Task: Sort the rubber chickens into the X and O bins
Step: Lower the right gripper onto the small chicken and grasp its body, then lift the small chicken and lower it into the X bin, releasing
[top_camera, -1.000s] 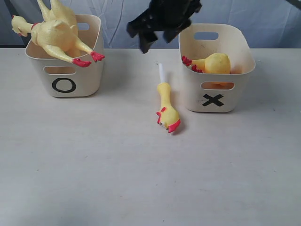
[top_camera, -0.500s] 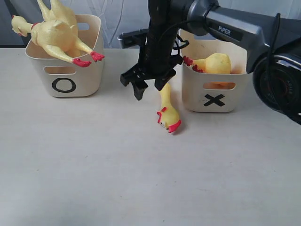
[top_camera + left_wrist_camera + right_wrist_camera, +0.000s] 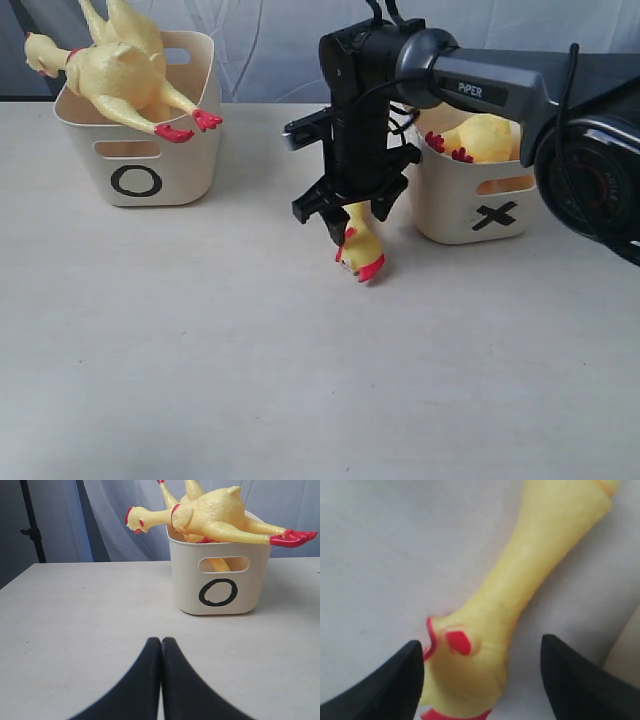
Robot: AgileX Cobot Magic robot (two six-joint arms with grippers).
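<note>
Rt hand (image 3: 348, 212) spread wide, fingers either side of loose chicken (image 3: 362, 250), its head down on worktop (image 3: 200, 350); not gripping yet. X bin (image 3: 470, 215) w/ second chicken (image 3: 485, 135) just beside arm. O bin (image 3: 140, 170) well apart. Lt hand (image 3: 161, 680) clenched, empty.

The first chicken (image 3: 358, 245), yellow with red comb and beak, lies on the desk between the bins. The second chicken (image 3: 115, 70) sprawls across the O bin (image 3: 160, 185), red feet overhanging. The third chicken (image 3: 482, 136) lies inside the skewed X bin (image 3: 450, 215).
</note>
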